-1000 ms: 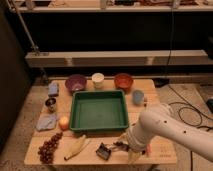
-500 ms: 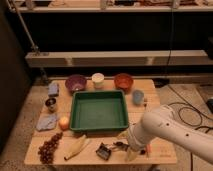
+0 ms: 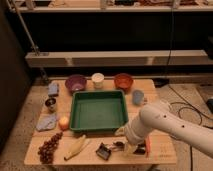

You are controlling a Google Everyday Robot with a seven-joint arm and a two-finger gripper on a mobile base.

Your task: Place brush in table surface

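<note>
The brush (image 3: 103,150) lies on the table surface (image 3: 162,146) near the front edge, with its squarish dark head to the left and its slim black handle running right toward my gripper (image 3: 128,147). The gripper is low over the tabletop at the handle's right end, at the tip of my white arm (image 3: 152,122). It is not holding the handle. A flat black bar (image 3: 141,149) and a thin orange-red stick (image 3: 148,145) lie just right of the gripper.
A green tray (image 3: 97,93) sits mid-table. Behind it are a purple bowl (image 3: 75,82), white cup (image 3: 98,80) and brown bowl (image 3: 123,81), and to its right a blue cup (image 3: 138,97). At left are a metal cup (image 3: 50,104), blue cloth (image 3: 46,122), orange fruit (image 3: 63,122), grapes (image 3: 49,147) and a banana.
</note>
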